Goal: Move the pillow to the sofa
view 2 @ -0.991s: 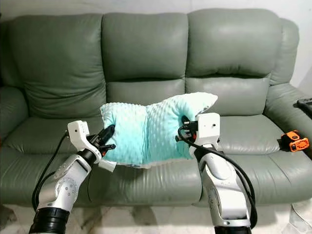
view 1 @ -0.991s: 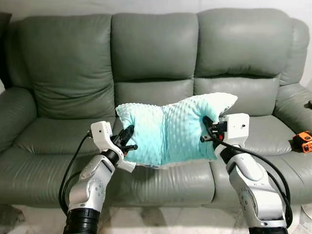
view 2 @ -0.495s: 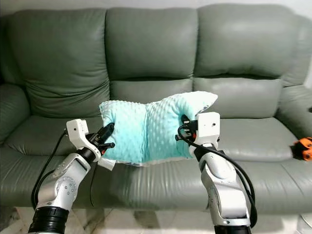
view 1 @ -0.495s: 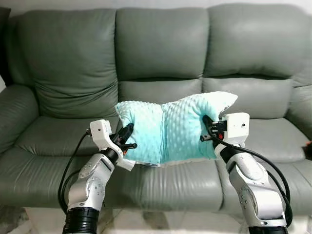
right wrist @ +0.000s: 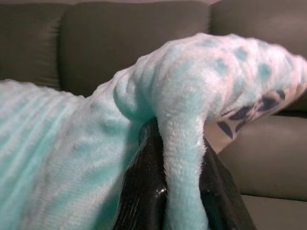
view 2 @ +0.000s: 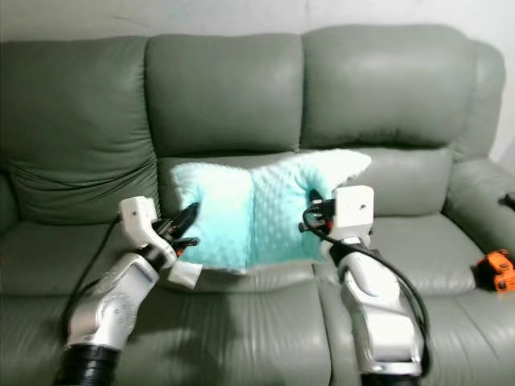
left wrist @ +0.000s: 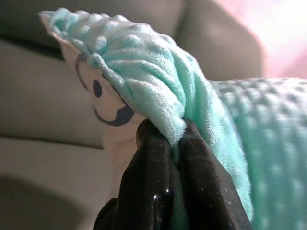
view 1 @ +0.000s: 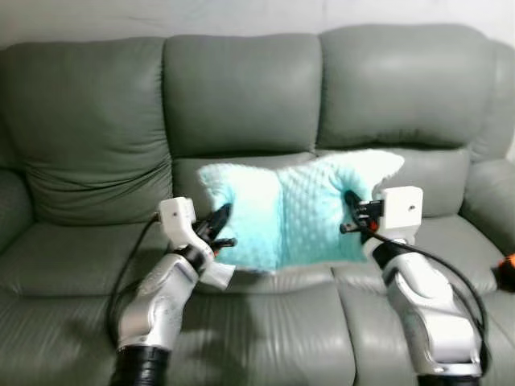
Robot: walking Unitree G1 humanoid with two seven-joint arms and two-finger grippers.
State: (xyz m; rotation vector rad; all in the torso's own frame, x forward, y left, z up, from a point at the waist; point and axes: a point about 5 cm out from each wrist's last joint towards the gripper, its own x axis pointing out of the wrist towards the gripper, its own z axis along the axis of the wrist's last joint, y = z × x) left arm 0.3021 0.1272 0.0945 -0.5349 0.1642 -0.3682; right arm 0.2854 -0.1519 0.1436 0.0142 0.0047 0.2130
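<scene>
In front of the grey-green leather three-seat sofa (view 1: 241,104), a mint-green dimpled plush pillow (view 1: 294,211) hangs in the air between both arms, above the middle seat cushion and before the backrest; the left gripper (view 1: 216,229) pinches its left edge, black fingers (left wrist: 153,191) closed tight on a fold of fabric; the right gripper (view 1: 352,215) clamps the right edge likewise, fingers (right wrist: 144,191) squeezing plush; a small orange object (view 2: 491,269) lies on the far right seat.

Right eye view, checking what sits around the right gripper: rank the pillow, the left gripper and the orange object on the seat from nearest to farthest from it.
1. Pillow: clamped in the right gripper, at its own side edge.
2. Left gripper: across the pillow, on the robot's left.
3. Orange object: far right on the sofa seat.
</scene>
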